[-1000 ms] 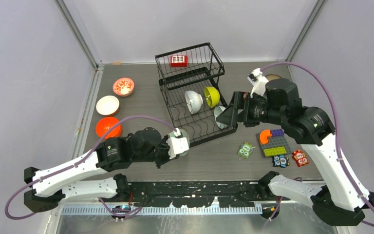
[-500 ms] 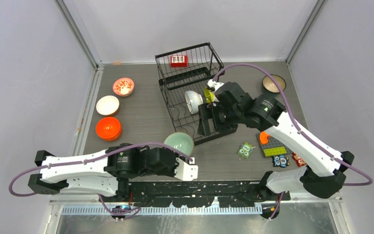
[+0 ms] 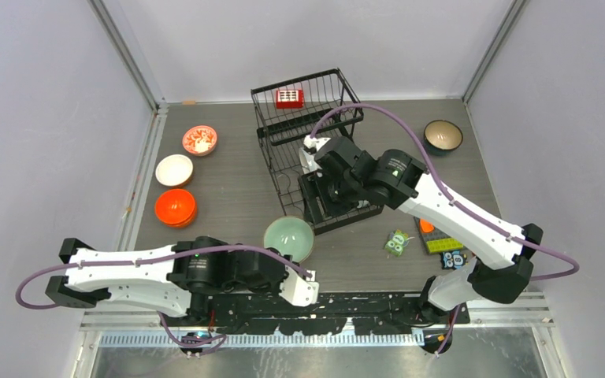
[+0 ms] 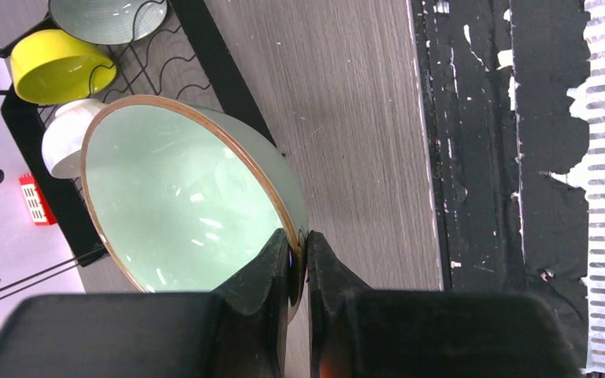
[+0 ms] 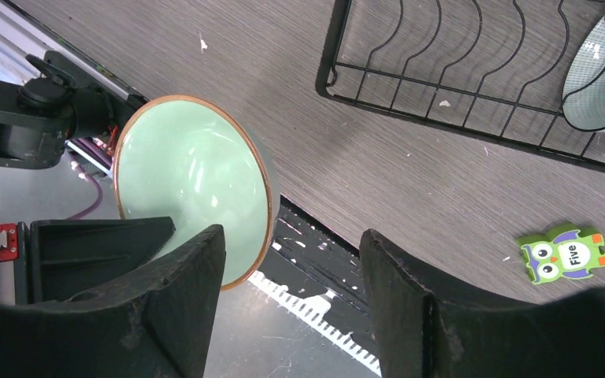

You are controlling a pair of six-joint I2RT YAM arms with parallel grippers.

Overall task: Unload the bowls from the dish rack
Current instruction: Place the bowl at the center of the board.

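My left gripper (image 4: 299,248) is shut on the rim of a pale mint bowl (image 4: 181,197), holding it tilted above the table near the front edge (image 3: 288,238). The black wire dish rack (image 3: 299,118) stands at the back centre. In the left wrist view a lime-yellow bowl (image 4: 59,64), a white bowl (image 4: 67,138) and a pale grey-green bowl (image 4: 106,16) sit in it. My right gripper (image 5: 291,252) is open with nothing between its fingers. It hovers over the rack's front part (image 3: 319,198). The right arm hides the rack's bowls from above.
At the left lie a red-patterned white bowl (image 3: 199,140), a plain white bowl (image 3: 174,169) and an orange bowl (image 3: 176,206). A dark bowl with a tan inside (image 3: 443,135) sits back right. An owl card (image 3: 396,242) and toy blocks (image 3: 441,236) lie right of the rack.
The left arm held the mint bowl near the front edge, barely shifting it. The right arm swung left over the rack, its jaws narrowing somewhat.
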